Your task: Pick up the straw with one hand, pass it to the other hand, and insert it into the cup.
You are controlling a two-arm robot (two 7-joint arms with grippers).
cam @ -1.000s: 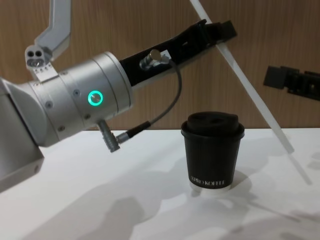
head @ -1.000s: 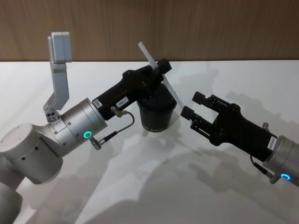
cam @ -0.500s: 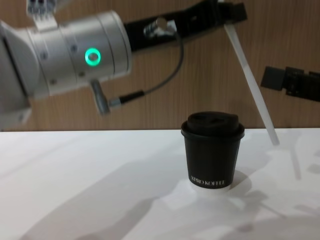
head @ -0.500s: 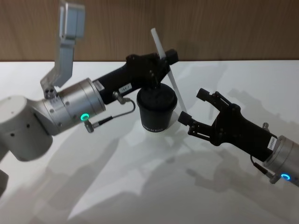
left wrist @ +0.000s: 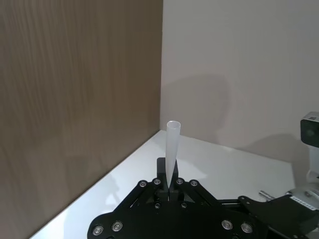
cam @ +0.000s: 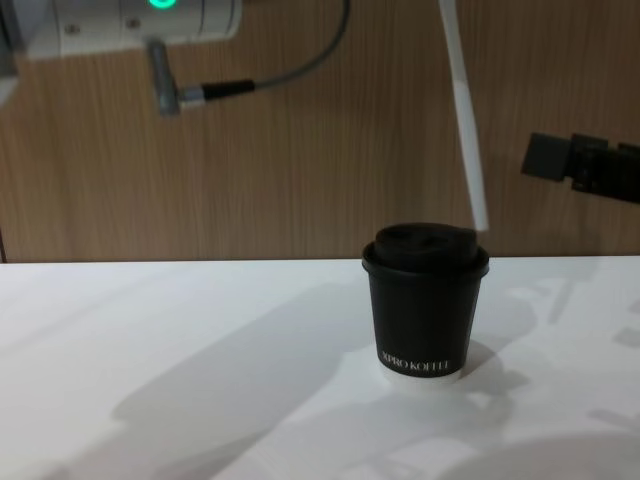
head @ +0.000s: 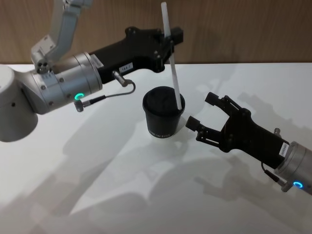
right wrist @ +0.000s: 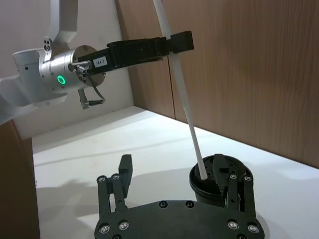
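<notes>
Wood wall (head: 243,29) behind, white surface (head: 122,185) below. My left tool (head: 168,39) pinches the long white straw (head: 171,63), its tip just above the black cup (head: 163,117). My right tool (head: 201,109) hangs open, empty.

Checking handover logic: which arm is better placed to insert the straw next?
Left. The left pincer grips the straw, tip just above the cup; the right pincer is open, empty, beside it.
</notes>
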